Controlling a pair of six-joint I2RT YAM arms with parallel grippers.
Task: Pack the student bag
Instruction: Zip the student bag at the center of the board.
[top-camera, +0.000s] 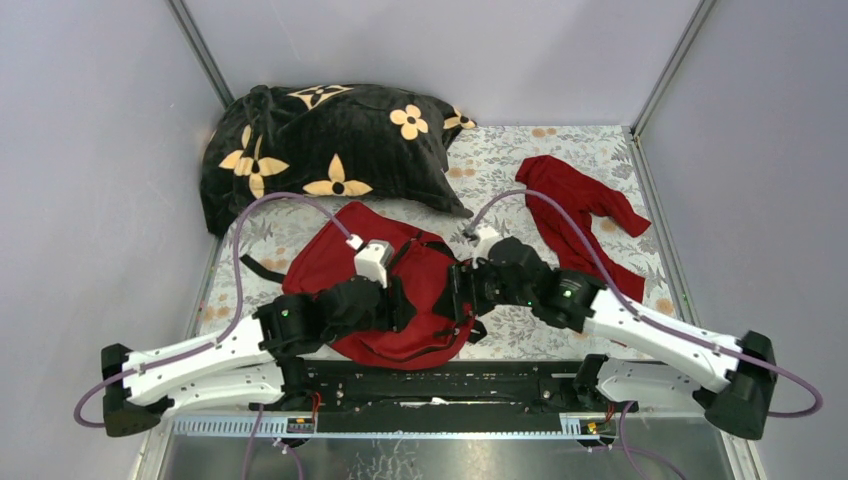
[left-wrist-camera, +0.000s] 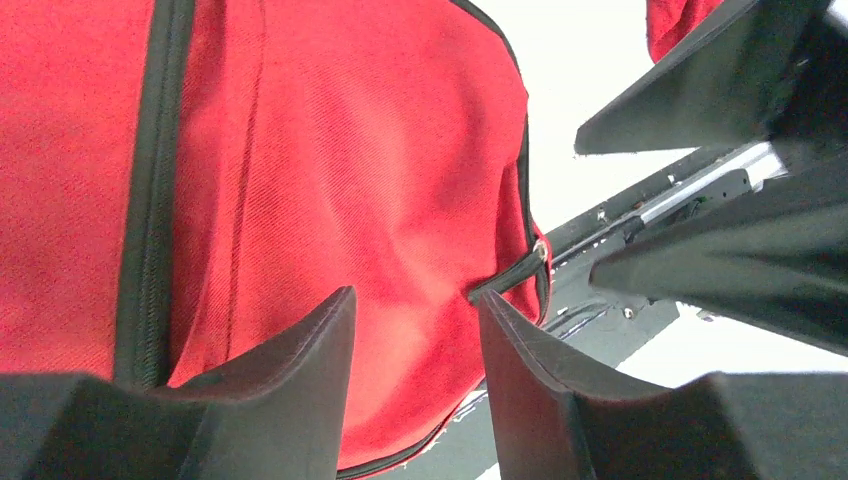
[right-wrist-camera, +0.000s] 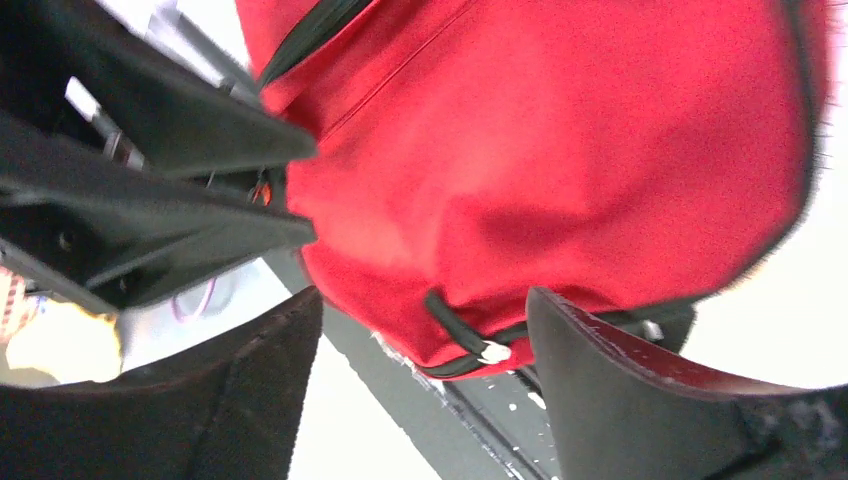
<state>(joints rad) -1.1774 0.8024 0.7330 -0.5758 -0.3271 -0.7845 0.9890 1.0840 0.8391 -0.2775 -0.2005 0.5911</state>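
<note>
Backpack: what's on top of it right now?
Nothing visible lies on the backpack. The left gripper and right gripper hang over it, both open and empty. They hide the fabric beneath them, and its inside can't be seen.

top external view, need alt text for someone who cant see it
A dark-red student bag lies on a floral-covered table close to the two arms' bases, with the left end effector and the right end effector both over it. A black blanket with orange flowers is bunched at the far left, and a limp red garment lies at the far right.
</note>
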